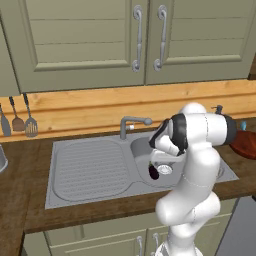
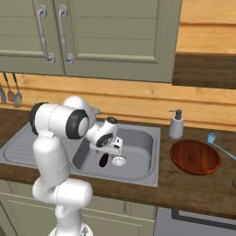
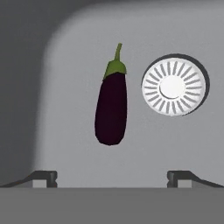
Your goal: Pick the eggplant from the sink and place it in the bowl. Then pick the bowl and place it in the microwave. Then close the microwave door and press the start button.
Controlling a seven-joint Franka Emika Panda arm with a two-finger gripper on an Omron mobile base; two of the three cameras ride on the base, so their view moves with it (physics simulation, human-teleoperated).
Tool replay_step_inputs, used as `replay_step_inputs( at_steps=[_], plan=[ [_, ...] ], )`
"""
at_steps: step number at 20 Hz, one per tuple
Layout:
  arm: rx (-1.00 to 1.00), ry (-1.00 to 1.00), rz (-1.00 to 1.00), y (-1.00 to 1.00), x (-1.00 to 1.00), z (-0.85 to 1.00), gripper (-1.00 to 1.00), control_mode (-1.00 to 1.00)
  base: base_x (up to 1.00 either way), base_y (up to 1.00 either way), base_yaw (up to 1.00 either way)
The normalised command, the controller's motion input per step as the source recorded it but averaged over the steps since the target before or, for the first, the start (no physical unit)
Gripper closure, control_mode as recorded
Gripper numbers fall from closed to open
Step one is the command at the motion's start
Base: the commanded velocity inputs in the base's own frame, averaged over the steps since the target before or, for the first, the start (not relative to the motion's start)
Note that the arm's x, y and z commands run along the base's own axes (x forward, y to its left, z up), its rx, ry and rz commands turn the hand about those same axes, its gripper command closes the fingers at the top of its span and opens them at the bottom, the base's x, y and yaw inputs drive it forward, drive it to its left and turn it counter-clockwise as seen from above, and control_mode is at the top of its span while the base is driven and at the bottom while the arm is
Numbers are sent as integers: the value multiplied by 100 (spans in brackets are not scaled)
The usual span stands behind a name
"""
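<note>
Olive-green wall cabinets [image 1: 90, 40] with curved metal handles [image 1: 137, 37] hang above a light wooden backsplash [image 1: 100, 107]. A dark wooden countertop [image 2: 193, 189] tops matching base cabinets [image 1: 100, 242]. Utensils [image 1: 20, 120] hang far left.

A: What was seen in the sink [image 2: 147, 138]?
B: The eggplant [image 2: 104, 160] was found lying on the basin floor, just beside the round drain [image 2: 119, 161], with the gripper [image 2: 113, 150] held directly above it.
A: And on the counter [image 2: 193, 189]?
B: The bowl [image 2: 195, 156] was set right of the sink, near a soap dispenser [image 2: 176, 124].
</note>
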Motion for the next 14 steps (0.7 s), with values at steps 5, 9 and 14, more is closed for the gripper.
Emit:
replay_step_inputs(
  at_steps=[5,9,14],
  plan=[
    [0,0,0,0,24,-28,-100,-100,0,0,0],
    [3,0,0,6,9,-21,-100,-100,0,0,0],
    [4,0,0,22,2,-23,-100,-100,0,0,0]
  ],
)
